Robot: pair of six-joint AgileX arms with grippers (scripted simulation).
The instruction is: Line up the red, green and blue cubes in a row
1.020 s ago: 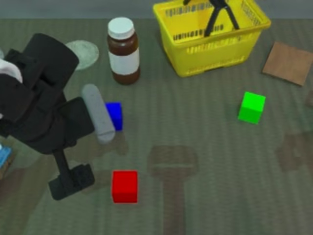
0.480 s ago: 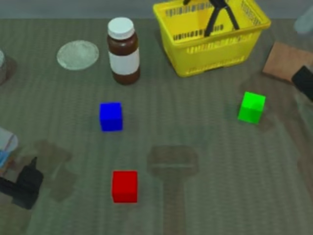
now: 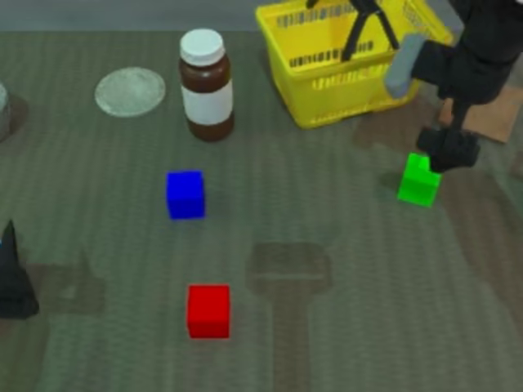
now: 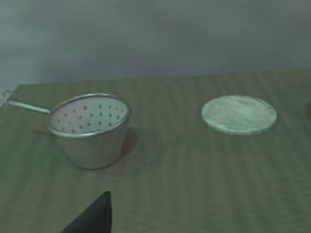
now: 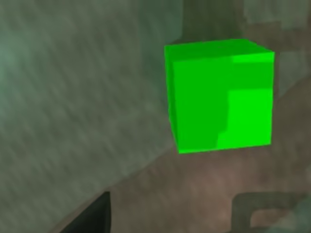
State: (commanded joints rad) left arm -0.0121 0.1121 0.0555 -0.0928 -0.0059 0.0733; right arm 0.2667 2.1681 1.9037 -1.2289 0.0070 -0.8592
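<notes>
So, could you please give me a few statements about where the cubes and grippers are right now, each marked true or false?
1. The right gripper is above the bright green cube. True.
2. The deep blue cube lies inside the yellow plastic basket. False: it sits on the table, below the brown jar with the white lid.
3. The bright red cube touches the deep blue cube. False: they are apart.
4. The left gripper is at the table's left edge. True.

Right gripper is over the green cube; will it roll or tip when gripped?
The green cube looks rigid with flat faces, sitting square on the table, so rolling seems unlikely. Parallel sides should suit the right gripper. Its smooth plain surface might slip under a light pinch.
</notes>
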